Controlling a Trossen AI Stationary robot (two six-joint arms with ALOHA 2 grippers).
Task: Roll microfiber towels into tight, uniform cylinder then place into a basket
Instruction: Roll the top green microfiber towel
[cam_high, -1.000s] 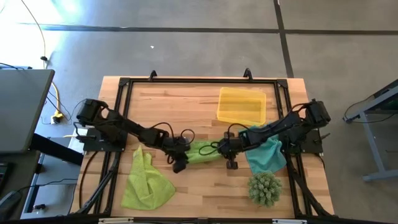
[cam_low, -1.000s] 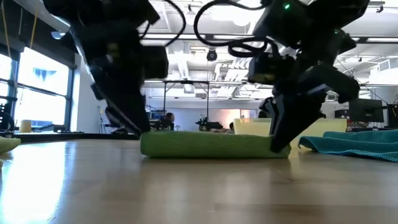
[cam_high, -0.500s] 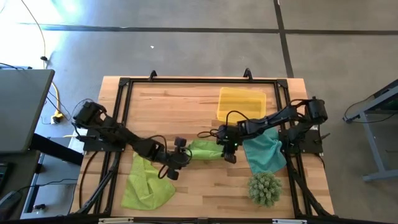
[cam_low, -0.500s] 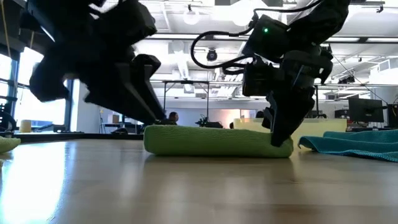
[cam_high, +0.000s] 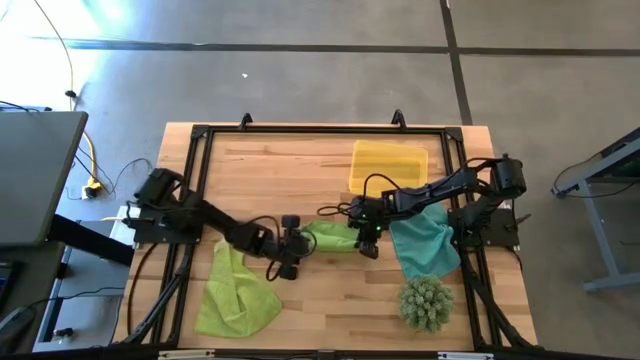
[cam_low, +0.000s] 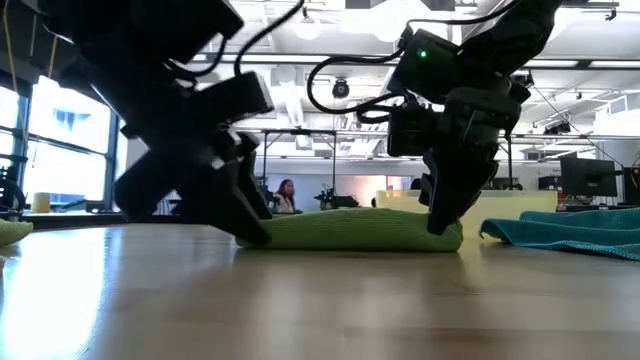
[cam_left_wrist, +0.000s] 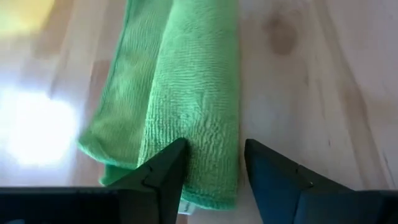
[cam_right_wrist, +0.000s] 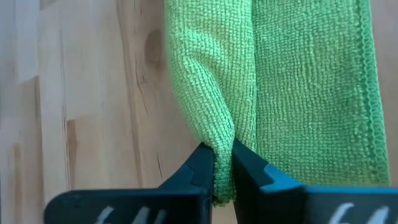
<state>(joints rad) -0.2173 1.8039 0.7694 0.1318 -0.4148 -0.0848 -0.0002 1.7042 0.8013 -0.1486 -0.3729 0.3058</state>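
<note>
Lime-green, soft microfiber towel roll (cam_high: 331, 236) on worktop (cam_high: 290, 180) slumps readily: right gripper (cam_right_wrist: 222, 163) fingers pinch its rolled edge, left gripper (cam_left_wrist: 211, 163) fingers released astride the opposite end.

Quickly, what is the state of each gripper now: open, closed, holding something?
Left gripper: open, fingers astride one end of the rolled green towel.
Right gripper: shut, pinching a fold at the towel's other end.

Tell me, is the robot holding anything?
Yes. The right gripper pinches the rolled lime-green towel by its rolled fold at one end. The left gripper straddles the other end, open.
</note>
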